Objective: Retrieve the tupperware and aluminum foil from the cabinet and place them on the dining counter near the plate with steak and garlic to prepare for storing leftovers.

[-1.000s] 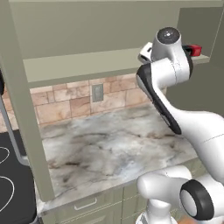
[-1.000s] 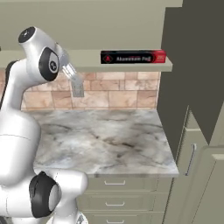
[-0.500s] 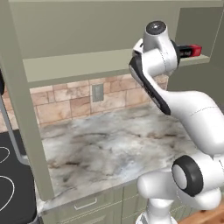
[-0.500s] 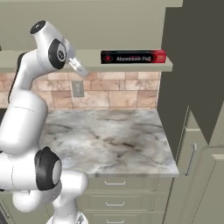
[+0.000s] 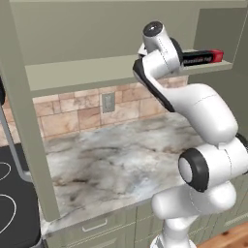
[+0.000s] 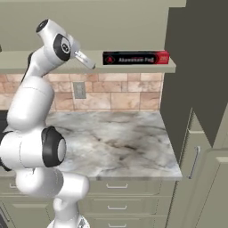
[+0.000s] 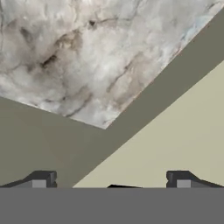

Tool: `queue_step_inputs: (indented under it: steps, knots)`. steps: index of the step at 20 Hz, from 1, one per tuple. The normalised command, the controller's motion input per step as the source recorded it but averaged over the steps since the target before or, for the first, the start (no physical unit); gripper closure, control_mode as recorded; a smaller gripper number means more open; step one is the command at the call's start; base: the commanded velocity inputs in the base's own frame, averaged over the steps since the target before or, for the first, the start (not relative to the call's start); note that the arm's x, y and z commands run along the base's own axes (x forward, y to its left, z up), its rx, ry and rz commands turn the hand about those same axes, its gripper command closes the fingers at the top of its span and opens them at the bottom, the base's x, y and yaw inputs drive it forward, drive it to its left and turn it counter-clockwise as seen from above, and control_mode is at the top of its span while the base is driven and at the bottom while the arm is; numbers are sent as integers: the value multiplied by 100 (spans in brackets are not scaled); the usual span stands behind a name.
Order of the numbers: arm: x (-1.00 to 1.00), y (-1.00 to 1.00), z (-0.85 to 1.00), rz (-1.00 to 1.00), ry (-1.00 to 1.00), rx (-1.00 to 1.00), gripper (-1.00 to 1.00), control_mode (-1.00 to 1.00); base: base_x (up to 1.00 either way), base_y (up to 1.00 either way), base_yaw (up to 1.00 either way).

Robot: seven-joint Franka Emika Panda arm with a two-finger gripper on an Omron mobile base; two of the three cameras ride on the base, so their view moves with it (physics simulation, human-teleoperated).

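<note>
arm: risen over the last second – wrist edged from just under shelf height up to the level of the cabinet shelf (image 6: 133, 67), elbow straightened, base cameras unmoved
gripper: (image 7: 111, 179) spread wide, nothing between the finger tips (image 7: 40, 179) – in the right base view the gripper (image 6: 84, 59) points toward the foil from its left, not touching it
meaning: judged as the approach leg for the first pickup; nothing retrieved yet, both items still to fetch
aluminum foil: (image 6: 136, 58) long black box, red end on the right, small white lettering along the face – lies flat lengthwise on the open shelf of the cabinet (image 5: 111, 29), near the shelf's right end; also seen past the wrist in the left base view (image 5: 203, 57)
foil vs gripper: near but apart, the box's left end closest to the hand
hand view: looks down past the shelf edge at the marbled worktop (image 7: 87, 57) below, just a black sliver of the foil box in frame at the bottom, between the fingers
tupperware: cannot place it from these views
below shelf: stone-tile backsplash (image 6: 120, 93) with a wall outlet (image 6: 79, 89), marbled worktop over drawers
next move, judged: swing right along the shelf and line the open jaws across the narrow side of the box
</note>
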Motion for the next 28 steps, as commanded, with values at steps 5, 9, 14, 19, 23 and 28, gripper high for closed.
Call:
queue_step_inputs:
  steps: [5,9,14,19,23,28]
  knots:
    - [60,-12,0,0,1,-7,-100,-100,0,0,0]
    - [42,-26,0,-3,0,-3,-100,-100,0,0,0]
    - [34,-11,0,-10,-2,-4,-100,-100,0,0,0]
    - [25,-1,-1,-16,-12,-6,-100,-100,0,0,0]
    - [18,-20,-5,-14,-9,0,-100,-100,0,0,0]
    - [13,-43,-6,-9,-1,0,-100,-100,0,0,0]
